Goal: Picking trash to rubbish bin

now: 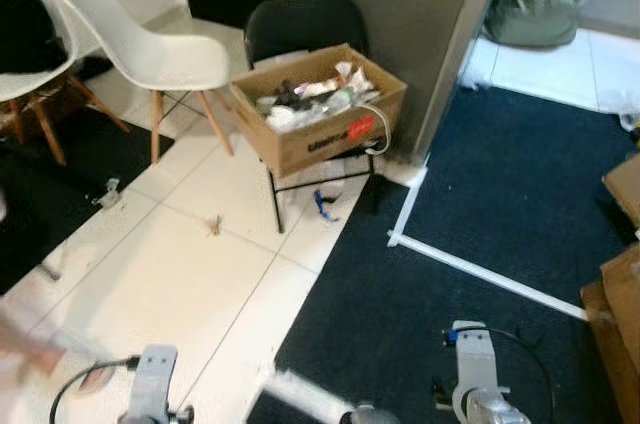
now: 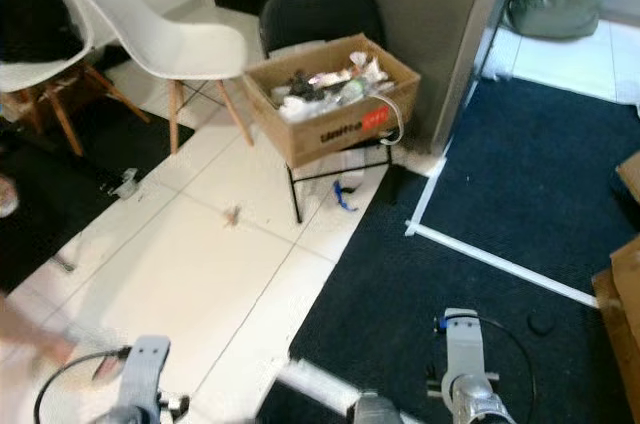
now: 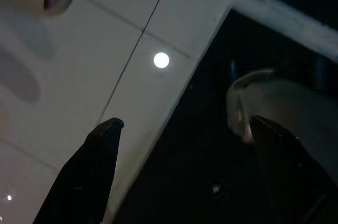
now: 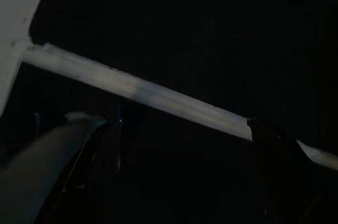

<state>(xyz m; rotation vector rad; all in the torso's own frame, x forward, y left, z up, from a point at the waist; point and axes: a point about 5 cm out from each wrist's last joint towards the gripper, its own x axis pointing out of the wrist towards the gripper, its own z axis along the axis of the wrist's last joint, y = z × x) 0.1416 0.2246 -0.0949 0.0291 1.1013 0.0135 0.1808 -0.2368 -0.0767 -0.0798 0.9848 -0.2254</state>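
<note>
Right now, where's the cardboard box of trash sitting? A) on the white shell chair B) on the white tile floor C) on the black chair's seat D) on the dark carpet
C: the cardboard box sits on the seat of the black chair, raised off the floor on the chair's thin legs, with the white chair standing apart to its left.

A cardboard box (image 1: 318, 107) full of trash sits on a chair (image 1: 300, 29) at the far middle. Two more chairs (image 1: 150, 49) stand to its left. A carpet (image 1: 470, 274) lies to the right, tiles (image 1: 190, 264) to the left.
</note>
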